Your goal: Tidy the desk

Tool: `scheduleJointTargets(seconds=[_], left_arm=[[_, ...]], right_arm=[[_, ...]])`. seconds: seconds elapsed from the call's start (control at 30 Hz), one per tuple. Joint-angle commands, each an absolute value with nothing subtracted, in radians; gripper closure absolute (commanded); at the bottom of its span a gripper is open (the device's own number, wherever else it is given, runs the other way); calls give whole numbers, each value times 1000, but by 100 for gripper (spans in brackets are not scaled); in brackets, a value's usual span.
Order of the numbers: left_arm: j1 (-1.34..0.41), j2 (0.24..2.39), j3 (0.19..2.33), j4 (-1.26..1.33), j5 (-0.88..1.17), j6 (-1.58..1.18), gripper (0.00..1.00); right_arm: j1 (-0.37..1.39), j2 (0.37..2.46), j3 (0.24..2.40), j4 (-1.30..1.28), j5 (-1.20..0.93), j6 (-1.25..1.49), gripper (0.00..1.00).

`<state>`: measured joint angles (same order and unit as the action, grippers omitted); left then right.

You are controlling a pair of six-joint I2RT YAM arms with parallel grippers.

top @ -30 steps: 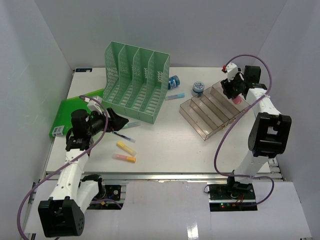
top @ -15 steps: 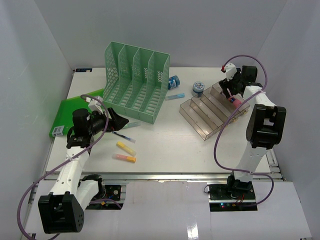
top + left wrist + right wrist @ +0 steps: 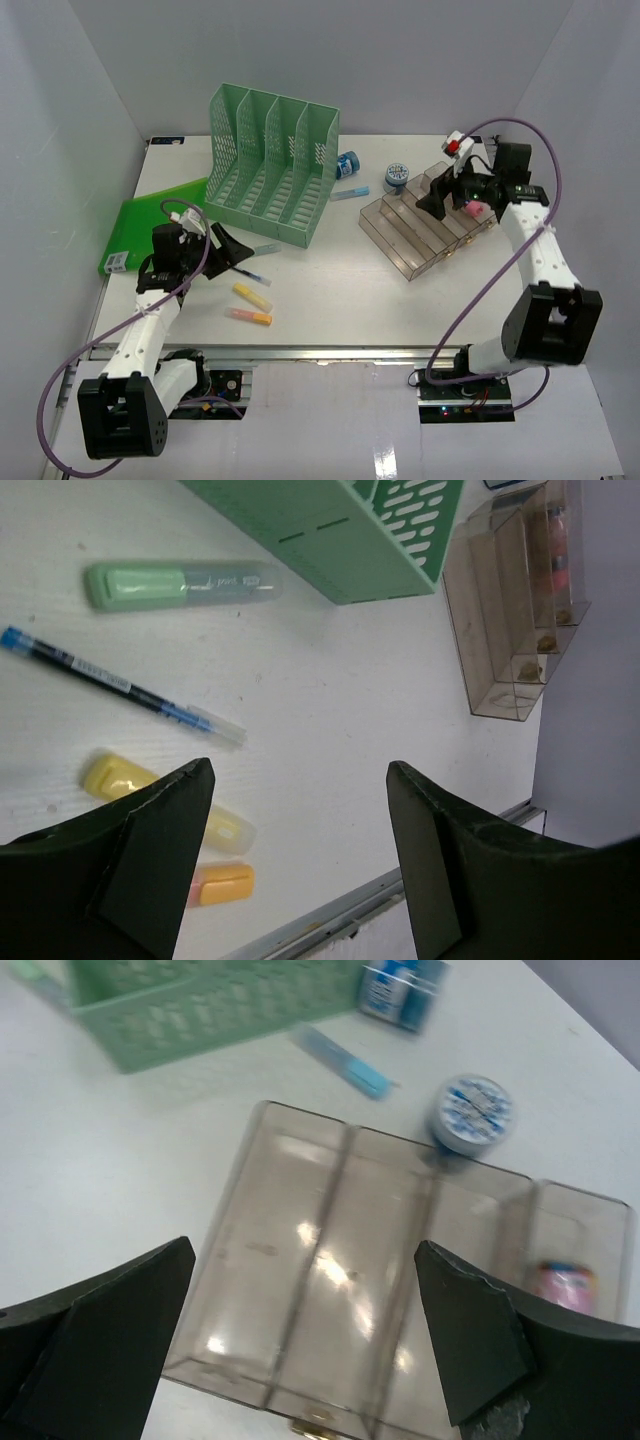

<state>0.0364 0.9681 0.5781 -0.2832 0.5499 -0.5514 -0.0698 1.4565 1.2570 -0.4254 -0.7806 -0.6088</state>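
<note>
The white desk (image 3: 340, 280) holds a blue pen (image 3: 110, 685), a green highlighter (image 3: 180, 583), a yellow highlighter (image 3: 252, 296) and an orange one (image 3: 250, 316). My left gripper (image 3: 228, 248) hovers over these near the left front, open and empty (image 3: 300, 770). My right gripper (image 3: 438, 195) hangs open and empty above the clear tiered tray (image 3: 330, 1280). A pink item (image 3: 565, 1285) lies in the tray's back right compartment (image 3: 473, 209), apart from the fingers.
A green mesh file rack (image 3: 270, 165) stands at the back centre, with a green folder (image 3: 150, 225) flat to its left. Two blue jars (image 3: 396, 176) (image 3: 347, 163) and a blue marker (image 3: 350, 193) lie between rack and tray. White walls enclose the desk.
My right gripper opened, left the pink item in the tray and swung left over the tray. My left gripper drifted slightly toward the front and narrowed a little.
</note>
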Motion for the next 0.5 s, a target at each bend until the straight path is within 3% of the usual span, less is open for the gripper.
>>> scheduleJointTargets(seconds=[0.0, 0.13, 0.27, 0.47], left_arm=[[35, 883, 562, -459, 469, -702, 26], [31, 891, 615, -617, 364, -732, 30], [16, 963, 662, -713, 274, -780, 41], [-103, 1083, 728, -804, 148, -863, 45]], right_arm=[[-26, 1281, 996, -378, -969, -478, 2], [-30, 1246, 954, -345, -943, -465, 3], [-31, 1234, 934, -345, -974, -466, 3], [-35, 1202, 919, -345, -965, -490, 3]])
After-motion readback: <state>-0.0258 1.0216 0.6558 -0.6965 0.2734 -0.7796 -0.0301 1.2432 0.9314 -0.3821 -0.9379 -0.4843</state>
